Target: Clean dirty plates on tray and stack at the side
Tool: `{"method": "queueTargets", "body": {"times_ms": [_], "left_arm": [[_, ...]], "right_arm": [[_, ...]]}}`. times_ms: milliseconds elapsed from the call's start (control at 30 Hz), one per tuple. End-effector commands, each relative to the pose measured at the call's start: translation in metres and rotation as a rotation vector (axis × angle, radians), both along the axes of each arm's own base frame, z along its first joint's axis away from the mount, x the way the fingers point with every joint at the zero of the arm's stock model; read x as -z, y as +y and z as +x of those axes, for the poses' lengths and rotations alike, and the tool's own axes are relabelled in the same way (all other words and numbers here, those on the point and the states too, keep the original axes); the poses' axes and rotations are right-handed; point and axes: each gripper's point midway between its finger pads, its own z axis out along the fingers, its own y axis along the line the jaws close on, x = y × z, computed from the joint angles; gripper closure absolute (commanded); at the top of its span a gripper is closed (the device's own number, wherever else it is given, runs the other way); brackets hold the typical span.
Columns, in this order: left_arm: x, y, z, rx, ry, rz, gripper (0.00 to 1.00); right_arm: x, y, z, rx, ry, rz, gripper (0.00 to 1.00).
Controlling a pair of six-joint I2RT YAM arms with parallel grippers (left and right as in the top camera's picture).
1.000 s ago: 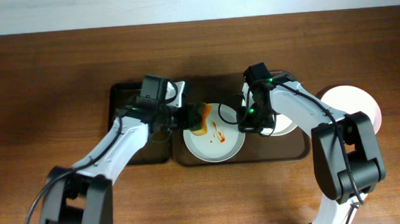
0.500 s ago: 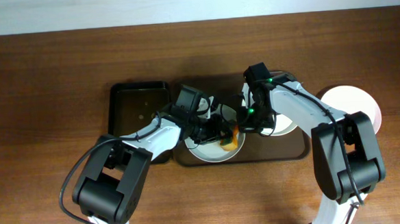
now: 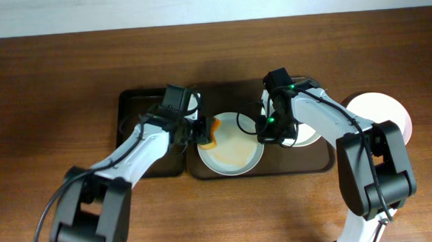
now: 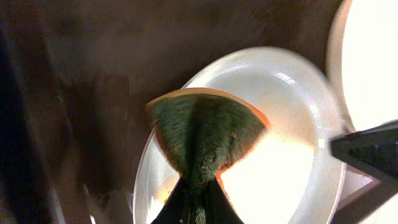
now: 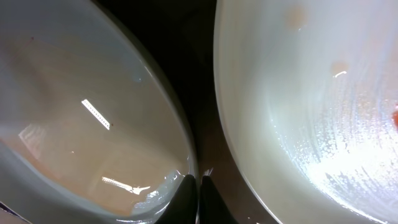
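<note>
The middle plate [image 3: 234,151] lies on the brown tray [image 3: 204,171]; it looks wiped, with a faint orange film. My left gripper [image 3: 199,129] is shut on a green and orange sponge [image 3: 209,133] and holds it at the plate's left rim. In the left wrist view the sponge [image 4: 205,127] fans out over the plate [image 4: 298,162] from the jaws [image 4: 198,190]. My right gripper [image 3: 264,131] is shut on that plate's right rim, also seen in the right wrist view [image 5: 199,185]. A second plate [image 3: 307,136] lies on the tray under my right arm. A third plate [image 3: 384,112] lies on the table, right of the tray.
A narrower black tray [image 3: 138,114] stands against the brown tray's left side, under my left arm. In the right wrist view the second plate [image 5: 311,93] carries a few faint orange spots. Bare wooden table surrounds the trays.
My left gripper swept the sponge across the middle plate to the right and back to its left rim. The orange sauce squiggle is gone. The right arm has not moved.
</note>
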Motion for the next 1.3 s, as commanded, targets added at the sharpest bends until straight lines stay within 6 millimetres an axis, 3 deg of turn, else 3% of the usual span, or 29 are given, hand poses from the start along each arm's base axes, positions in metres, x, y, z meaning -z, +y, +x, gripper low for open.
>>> {"method": "queueTargets", "body": {"times_ms": [0, 33, 67, 133, 267, 467, 533, 567, 700, 833, 933, 1000, 1100, 1133, 1267], "left_arm": [[-0.064, 0.008, 0.008, 0.016, -0.191, 0.011, 1.0], [-0.074, 0.021, 0.005, -0.019, -0.21, 0.065, 1.0], [-0.071, 0.04, 0.0, -0.06, -0.196, 0.154, 1.0], [-0.058, 0.055, -0.008, -0.082, -0.144, 0.23, 1.0], [-0.046, 0.012, -0.021, 0.036, -0.062, 0.052, 1.0], [0.012, -0.036, -0.038, 0.165, 0.066, -0.006, 1.0], [0.034, -0.02, -0.032, 0.123, 0.061, 0.11, 1.0], [0.045, -0.002, -0.023, 0.077, 0.036, 0.218, 1.0], [0.04, 0.024, -0.003, 0.002, -0.047, 0.369, 1.0], [-0.029, 0.011, 0.021, -0.023, -0.183, 0.293, 1.0], [-0.06, 0.03, 0.006, -0.049, -0.179, 0.301, 1.0], [-0.055, 0.067, 0.002, -0.116, -0.107, 0.339, 1.0], [-0.048, 0.098, 0.003, -0.184, -0.053, 0.361, 1.0], [-0.041, 0.111, 0.003, -0.213, -0.027, 0.369, 1.0], [-0.013, 0.132, -0.006, -0.249, 0.052, 0.398, 1.0]], "right_arm": [[-0.006, 0.001, -0.001, -0.004, -0.016, -0.004, 0.96], [-0.006, 0.001, 0.0, -0.005, -0.018, -0.004, 0.96], [-0.006, 0.001, 0.001, -0.005, -0.024, -0.002, 0.96], [-0.006, 0.001, 0.002, -0.004, -0.028, -0.001, 0.96], [-0.006, 0.001, 0.002, -0.004, -0.026, -0.001, 0.96], [-0.006, 0.001, 0.001, -0.005, -0.022, -0.003, 0.96], [-0.006, 0.001, -0.001, -0.005, -0.016, -0.004, 0.96], [-0.006, 0.0, -0.001, -0.005, -0.013, -0.005, 0.96], [-0.006, 0.0, -0.003, -0.005, -0.006, -0.007, 0.96], [-0.006, 0.0, -0.003, -0.005, -0.005, -0.008, 0.96], [-0.006, 0.0, -0.003, -0.005, -0.004, -0.008, 0.96], [-0.006, 0.0, -0.003, -0.005, -0.005, -0.008, 0.96], [-0.006, 0.0, -0.003, -0.005, -0.004, -0.008, 0.95], [-0.006, 0.0, -0.003, -0.005, -0.004, -0.008, 0.82], [0.007, -0.003, -0.015, -0.005, 0.022, -0.015, 0.79]]}}
